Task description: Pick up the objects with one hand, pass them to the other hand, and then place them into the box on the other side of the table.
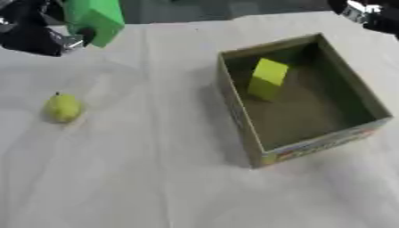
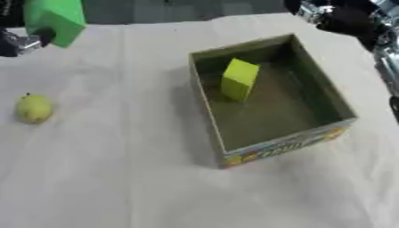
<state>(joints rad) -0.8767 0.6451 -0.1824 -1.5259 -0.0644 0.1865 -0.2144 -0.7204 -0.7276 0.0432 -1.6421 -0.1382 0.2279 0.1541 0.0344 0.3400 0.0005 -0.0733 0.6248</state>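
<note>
My left hand (image 1: pixel 35 31) is at the upper left, its fingers curled round a bright green block (image 1: pixel 93 18) held above the table. A yellow-green pear (image 1: pixel 62 107) lies on the white cloth at the left. The open cardboard box (image 1: pixel 242 120) stands right of centre, and a yellow-green block (image 1: pixel 268 79) leans upright inside it near the far wall. My right hand (image 2: pixel 339 18) shows at the upper right corner, beyond the box's far right corner; its fingers are blurred.
A white cloth (image 1: pixel 140 178) covers the table, with bare cloth in front of the box and between the pear and the box. A dark strip runs along the far edge.
</note>
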